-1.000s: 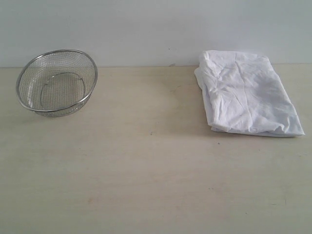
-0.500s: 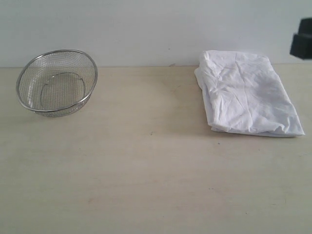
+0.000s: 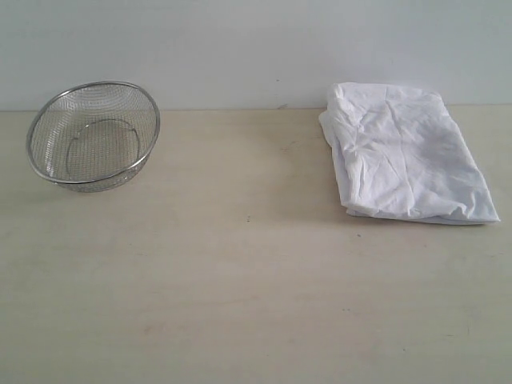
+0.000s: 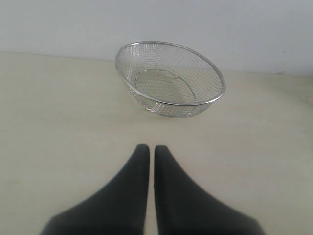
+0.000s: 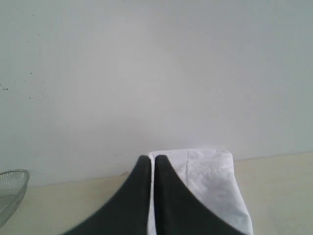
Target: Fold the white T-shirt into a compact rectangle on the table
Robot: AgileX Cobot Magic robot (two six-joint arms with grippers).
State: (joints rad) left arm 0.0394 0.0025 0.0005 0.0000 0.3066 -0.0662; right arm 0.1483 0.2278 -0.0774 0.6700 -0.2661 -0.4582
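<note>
Now, on the left stands the steel mesh bowl (image 3: 92, 136). My left gripper (image 4: 147, 148) hovers before it with its jaws pressed together, holding nothing. Further right, on the far side of the table (image 3: 240, 280), lies the white T-shirt (image 3: 404, 158), well apart from the bowl and already a wrinkled rectangle. My right gripper (image 5: 148, 158) points toward the shirt, also closed and empty. I judge the folding is finished or nearly so. The next move calls only for checking the edges and perhaps tidying the uneven left side.
</note>
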